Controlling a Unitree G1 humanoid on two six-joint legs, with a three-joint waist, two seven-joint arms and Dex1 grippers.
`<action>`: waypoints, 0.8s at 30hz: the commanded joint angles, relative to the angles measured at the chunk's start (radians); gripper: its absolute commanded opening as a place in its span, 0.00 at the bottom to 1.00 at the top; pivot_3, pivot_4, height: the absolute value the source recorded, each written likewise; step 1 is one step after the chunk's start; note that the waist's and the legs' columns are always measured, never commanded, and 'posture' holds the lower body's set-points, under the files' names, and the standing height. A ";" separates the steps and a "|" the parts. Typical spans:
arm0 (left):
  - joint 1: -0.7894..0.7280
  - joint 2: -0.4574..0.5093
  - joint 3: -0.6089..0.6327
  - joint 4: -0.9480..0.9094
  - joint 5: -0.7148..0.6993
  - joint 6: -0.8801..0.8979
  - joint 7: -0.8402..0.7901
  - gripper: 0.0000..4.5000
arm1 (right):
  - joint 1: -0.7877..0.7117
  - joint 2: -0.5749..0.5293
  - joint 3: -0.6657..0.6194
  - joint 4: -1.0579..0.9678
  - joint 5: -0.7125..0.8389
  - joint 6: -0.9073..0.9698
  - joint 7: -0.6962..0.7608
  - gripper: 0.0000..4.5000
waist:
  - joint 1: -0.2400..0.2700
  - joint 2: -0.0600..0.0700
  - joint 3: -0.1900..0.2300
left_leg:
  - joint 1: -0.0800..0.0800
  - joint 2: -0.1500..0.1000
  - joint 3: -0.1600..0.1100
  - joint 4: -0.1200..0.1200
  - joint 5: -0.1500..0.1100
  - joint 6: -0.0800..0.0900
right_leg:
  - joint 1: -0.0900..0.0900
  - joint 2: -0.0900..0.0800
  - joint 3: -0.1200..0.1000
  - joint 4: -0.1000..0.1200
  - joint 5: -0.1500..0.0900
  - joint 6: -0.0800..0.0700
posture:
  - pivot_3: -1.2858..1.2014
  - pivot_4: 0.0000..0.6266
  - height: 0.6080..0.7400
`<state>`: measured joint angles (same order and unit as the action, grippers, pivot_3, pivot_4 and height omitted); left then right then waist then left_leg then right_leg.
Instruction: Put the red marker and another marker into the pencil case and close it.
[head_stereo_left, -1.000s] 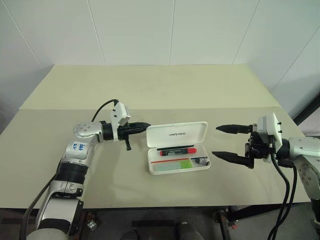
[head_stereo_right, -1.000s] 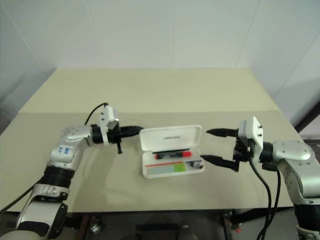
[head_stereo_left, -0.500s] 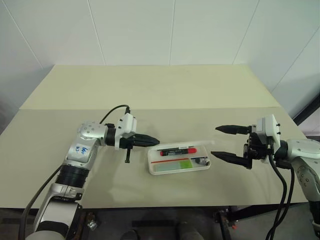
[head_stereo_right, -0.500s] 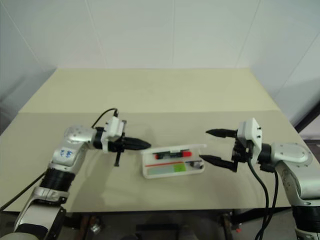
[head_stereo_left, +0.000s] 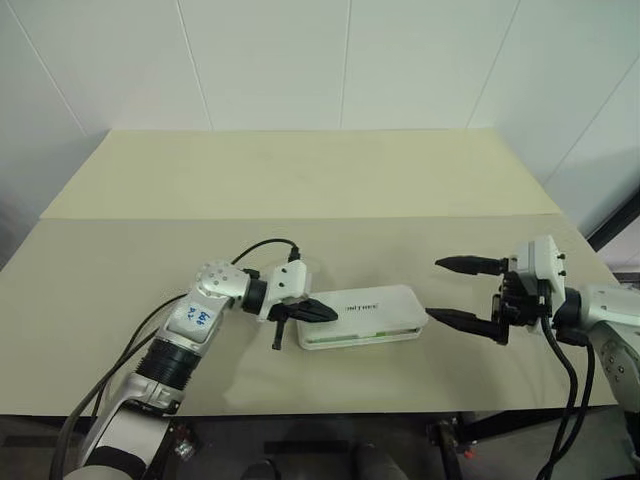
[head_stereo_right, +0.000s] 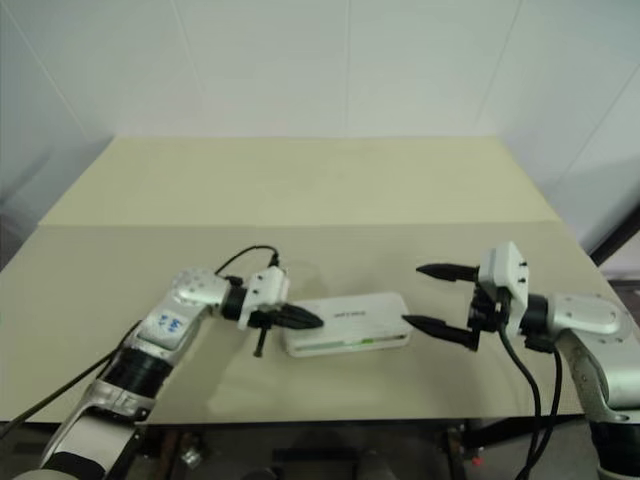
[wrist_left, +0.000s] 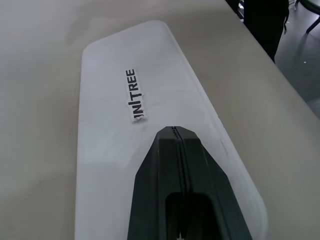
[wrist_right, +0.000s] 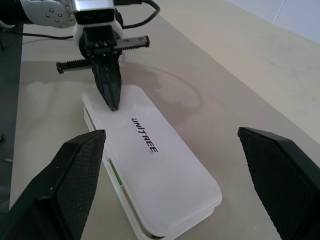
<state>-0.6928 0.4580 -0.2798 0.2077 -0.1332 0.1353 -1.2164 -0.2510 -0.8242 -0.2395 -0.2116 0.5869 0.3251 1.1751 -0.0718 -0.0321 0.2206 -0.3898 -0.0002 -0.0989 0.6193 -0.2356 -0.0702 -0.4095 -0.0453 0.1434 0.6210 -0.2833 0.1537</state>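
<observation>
The white pencil case (head_stereo_left: 372, 310) lies flat on the table with its lid down over the base. A narrow gap runs along its front edge, and a thin green strip (head_stereo_right: 364, 343) of a flat piece inside shows through it. The red marker is hidden under the lid. My left gripper (head_stereo_left: 330, 314) is shut, and its tip rests on the left end of the lid (wrist_left: 150, 85), beside the dark lettering. To the right of the case, a short way off, my right gripper (head_stereo_left: 433, 288) hangs open and holds nothing.
The beige table (head_stereo_left: 300, 180) stretches wide behind the case, with a seam across its middle. White walls stand behind it. The table's front edge (head_stereo_left: 330, 408) runs just below the case.
The lid stood upright a second ago, swung halfway, and is now down. My left gripper moved right and down onto it. The right gripper has not moved.
</observation>
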 joint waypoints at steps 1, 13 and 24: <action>-0.027 -0.020 -0.026 -0.026 0.026 0.045 0.030 0.00 | 0.023 -0.016 -0.048 -0.061 0.035 0.010 -0.014 1.00 | 0.001 0.000 0.000 | 0.000 0.000 0.000 0.000 0.000 0.000 | 0.000 0.000 0.000 0.000 0.000 0.000 | 0.52 0.24 1.00; -0.038 -0.032 -0.125 -0.049 0.102 0.161 0.055 0.00 | 0.123 0.005 -0.071 -0.141 0.046 0.012 -0.064 1.00 | 0.017 0.000 0.000 | 0.000 0.000 0.000 0.003 0.000 0.000 | 0.002 0.000 0.000 -0.001 0.000 0.000 | 0.52 0.24 1.00; -0.061 -0.096 -0.002 -0.044 -0.001 0.197 0.145 0.00 | 0.115 0.025 -0.050 -0.125 0.037 -0.008 -0.081 1.00 | 0.016 0.000 0.000 | 0.000 0.000 0.001 0.008 0.000 0.000 | 0.004 0.000 0.001 -0.002 -0.004 -0.007 | 0.52 0.24 1.00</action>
<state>-0.7455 0.3745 -0.3372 0.1759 -0.0906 0.3350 -1.0983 -0.1216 -0.8044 -0.2789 -0.3264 0.6142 0.3412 1.0973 -0.0554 -0.0326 0.2205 -0.3903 -0.0003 -0.0983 0.6275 -0.2356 -0.0702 -0.4059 -0.0450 0.1443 0.6193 -0.2873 0.1463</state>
